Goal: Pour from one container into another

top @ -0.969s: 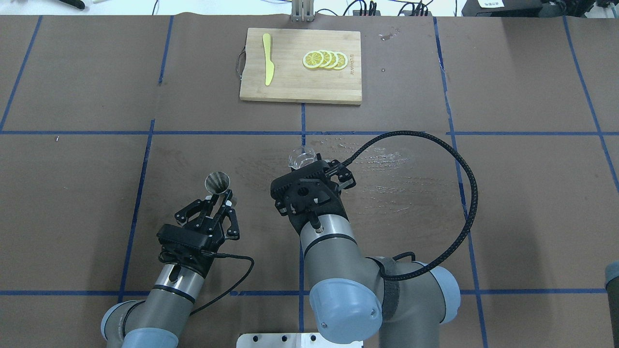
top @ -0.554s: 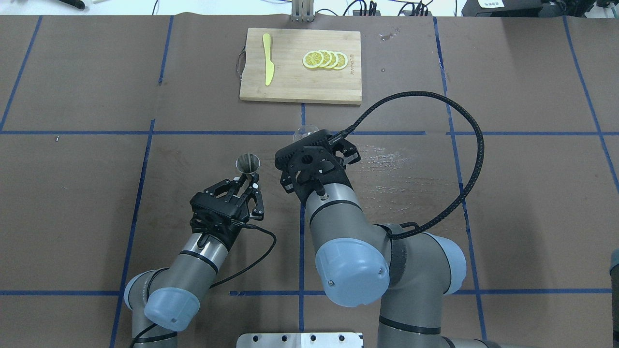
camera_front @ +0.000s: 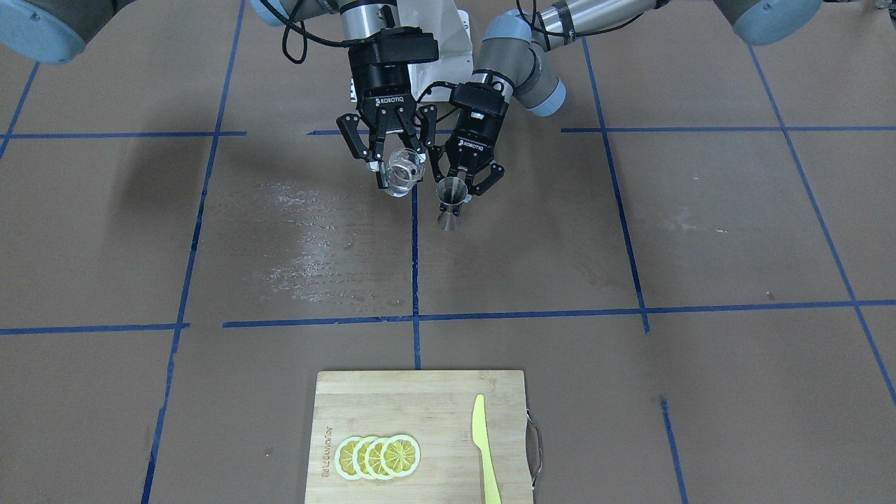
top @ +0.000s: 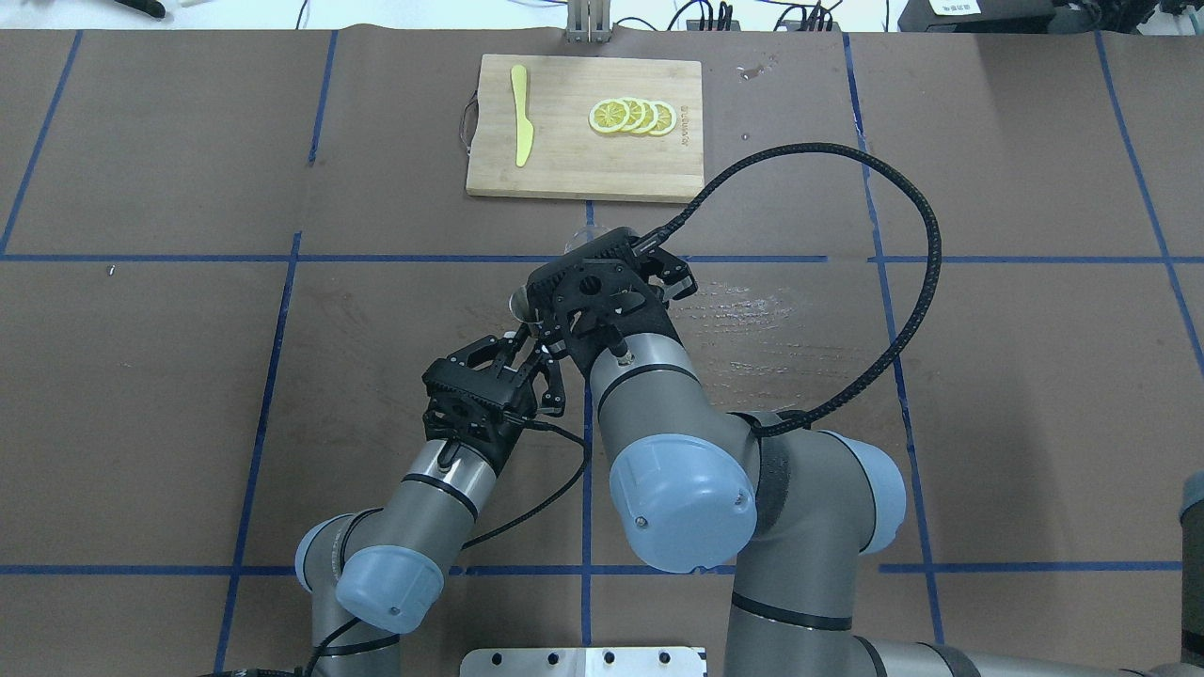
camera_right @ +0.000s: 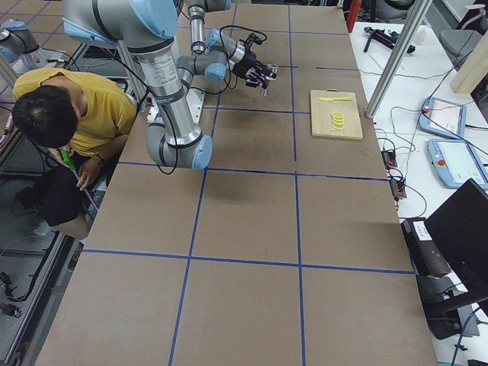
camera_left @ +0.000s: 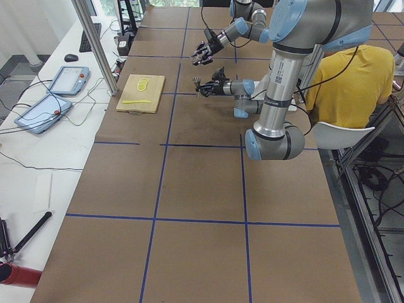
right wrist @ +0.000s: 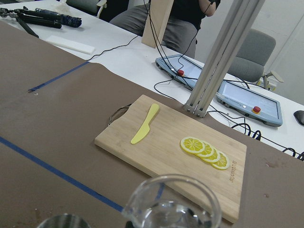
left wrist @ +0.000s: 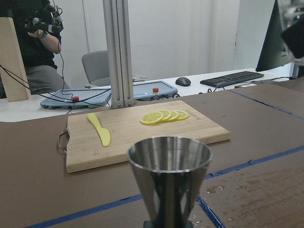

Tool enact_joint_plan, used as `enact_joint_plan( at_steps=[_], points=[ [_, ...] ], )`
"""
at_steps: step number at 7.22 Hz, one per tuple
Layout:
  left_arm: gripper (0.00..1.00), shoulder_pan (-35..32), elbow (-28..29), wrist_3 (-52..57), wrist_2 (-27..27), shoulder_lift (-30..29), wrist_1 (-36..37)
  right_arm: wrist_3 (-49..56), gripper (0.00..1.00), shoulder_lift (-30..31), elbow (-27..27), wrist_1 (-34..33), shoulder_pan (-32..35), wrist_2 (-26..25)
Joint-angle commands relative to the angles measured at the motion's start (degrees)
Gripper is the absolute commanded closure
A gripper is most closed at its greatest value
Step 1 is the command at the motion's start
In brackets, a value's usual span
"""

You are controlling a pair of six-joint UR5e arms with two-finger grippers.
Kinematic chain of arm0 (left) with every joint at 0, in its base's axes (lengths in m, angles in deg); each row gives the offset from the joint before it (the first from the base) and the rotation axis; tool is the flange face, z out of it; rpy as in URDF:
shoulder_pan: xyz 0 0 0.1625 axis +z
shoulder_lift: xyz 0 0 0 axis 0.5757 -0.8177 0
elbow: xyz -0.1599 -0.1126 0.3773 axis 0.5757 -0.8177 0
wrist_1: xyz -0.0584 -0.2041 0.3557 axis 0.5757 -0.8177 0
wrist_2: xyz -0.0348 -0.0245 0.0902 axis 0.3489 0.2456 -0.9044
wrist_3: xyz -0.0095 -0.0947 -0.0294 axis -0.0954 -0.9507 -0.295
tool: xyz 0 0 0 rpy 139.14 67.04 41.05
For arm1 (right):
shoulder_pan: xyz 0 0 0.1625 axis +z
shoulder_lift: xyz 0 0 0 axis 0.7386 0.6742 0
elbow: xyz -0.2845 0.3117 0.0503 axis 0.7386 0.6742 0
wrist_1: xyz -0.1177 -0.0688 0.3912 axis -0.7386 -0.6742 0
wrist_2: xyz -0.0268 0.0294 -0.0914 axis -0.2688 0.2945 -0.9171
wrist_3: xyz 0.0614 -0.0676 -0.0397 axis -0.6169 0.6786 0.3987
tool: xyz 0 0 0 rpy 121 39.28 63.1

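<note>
Beyond right hand [camera_front: 399, 169] tight around glass cup [camera_front: 406, 166] and left hand [camera_front: 458, 187] tight around jigger [camera_front: 450, 204]: cutting board [camera_front: 434, 413], lemon slices [camera_front: 378, 456], knife [camera_front: 484, 448].

Front-facing: mounted high across the desk [camera_front: 700, 245] from the robot base [camera_front: 451, 49], pitched steeply down. Base at 12 o'clock, cutting board [camera_front: 434, 406] at 6.

Overhead: behind the shoulders, looking forward and down. Board at 12 o'clock, base at 6. It shares the board and mid-desk with the front view, turned end for end.

Left end: distant, raised, sighting along the desk. Robot toward 2 o'clock, board near 10.

Right end: likewise, mirrored. Robot toward 10 o'clock, board toward 2.

Left wrist: low, near level, very close. Jigger [left wrist: 169, 175] fills 6 o'clock, board beyond.

Right wrist: higher, tilted down. Glass cup [right wrist: 173, 204] at 6 o'clock, same board beyond.
</note>
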State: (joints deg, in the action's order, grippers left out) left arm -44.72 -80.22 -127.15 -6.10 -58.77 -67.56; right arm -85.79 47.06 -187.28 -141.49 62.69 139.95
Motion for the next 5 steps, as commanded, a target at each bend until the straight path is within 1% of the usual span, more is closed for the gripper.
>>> enact_joint_plan(
  at_steps=[1, 4, 5],
  points=[
    [1.00, 0.0, 1.0, 1.0, 0.0, -0.9, 0.3, 4.9, 0.88, -0.2, 0.0, -0.1, 0.2, 1.7],
    [1.00, 0.0, 1.4, 1.3, 0.0, -1.1, 0.3, 9.7, 0.89, -2.8, -0.1, -6.1, 0.6, 1.8],
    [1.00, 0.0, 1.3, 1.3, 0.1, -1.1, 0.2, 10.5, 0.89, -2.9, -0.1, -6.9, 0.9, 1.8]
  ],
)
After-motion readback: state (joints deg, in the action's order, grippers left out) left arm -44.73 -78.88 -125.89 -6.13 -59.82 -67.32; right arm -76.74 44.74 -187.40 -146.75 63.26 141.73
